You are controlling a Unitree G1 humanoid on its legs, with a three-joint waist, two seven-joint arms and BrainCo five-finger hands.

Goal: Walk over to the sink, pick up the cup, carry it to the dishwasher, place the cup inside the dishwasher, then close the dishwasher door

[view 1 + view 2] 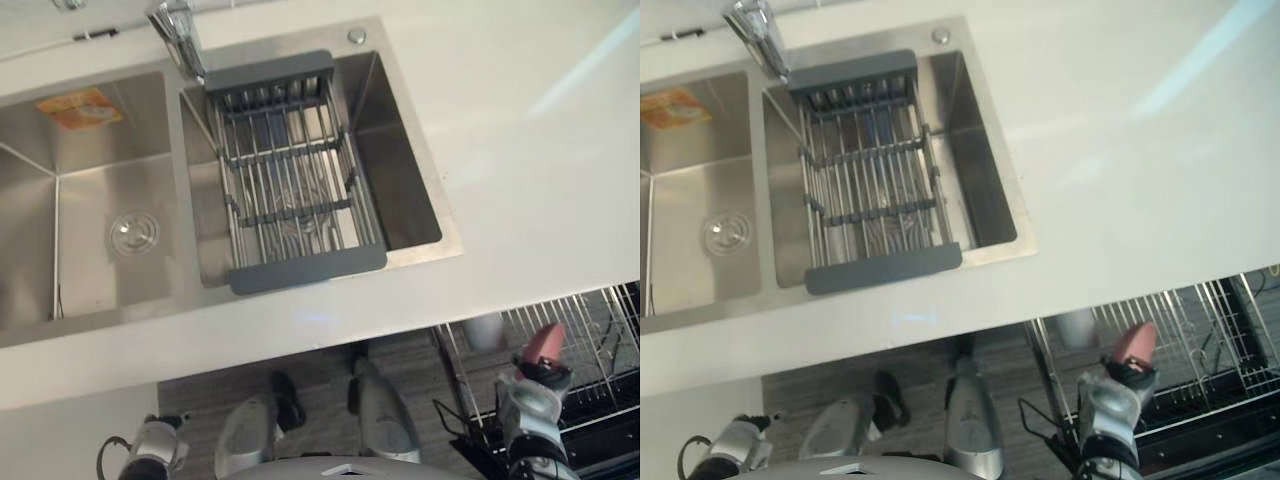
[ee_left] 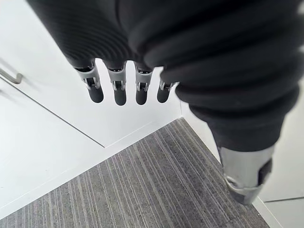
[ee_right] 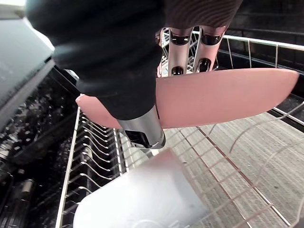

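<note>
My right hand (image 3: 118, 61) curled around pink plate (image 3: 228, 97), held over dishwasher rack (image 1: 590, 330), near right. My left hand (image 2: 118, 90) hangs near left, fingers straight, empty.

Sink (image 1: 90, 230): brushed stainless steel, satin sheen. Tap (image 1: 178, 35): polished metal, glossy. Drain rack (image 1: 290, 170): bare metal wire with matt dark-grey plastic end bars. Countertop (image 1: 520, 150): pale, smooth, faintly glossy. Dishwasher rack (image 3: 259, 42): thin, pale-coated wire. Plate (image 3: 223, 97) in my right hand (image 3: 142, 130): pink, smooth, matt, plastic by its look. Floor (image 2: 152, 185): grey, ribbed, rough. My left hand (image 2: 119, 88): silver fingers, matt dark tips, ribbed dark cover.
</note>
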